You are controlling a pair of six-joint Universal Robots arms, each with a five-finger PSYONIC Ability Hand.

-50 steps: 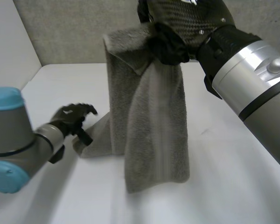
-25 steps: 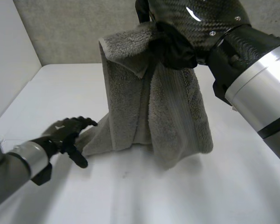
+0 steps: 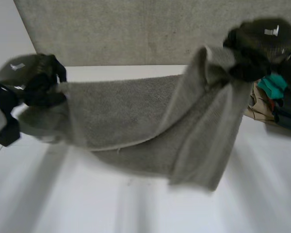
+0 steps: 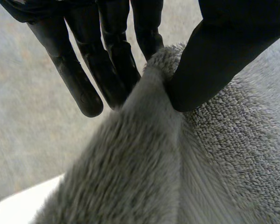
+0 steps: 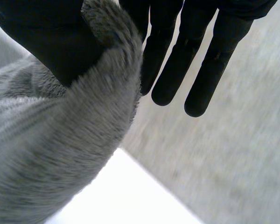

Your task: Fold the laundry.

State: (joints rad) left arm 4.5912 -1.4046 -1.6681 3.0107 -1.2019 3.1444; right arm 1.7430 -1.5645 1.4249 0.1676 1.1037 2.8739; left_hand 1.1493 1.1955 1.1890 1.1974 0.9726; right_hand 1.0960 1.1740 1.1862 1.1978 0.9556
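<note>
Towel (image 3: 126, 111) spans sideways, left hand (image 3: 31, 80) to right hand (image 3: 259, 46).

No text, label or number is legible — none anywhere.

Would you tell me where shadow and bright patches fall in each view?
Head view: the towel, held between the left robot hand and right robot hand, throws a soft shadow on the white table beneath it. Left wrist view: the pinched fold is shaded beside the thumb. Right wrist view: the table under the towel is brightly lit.
</note>
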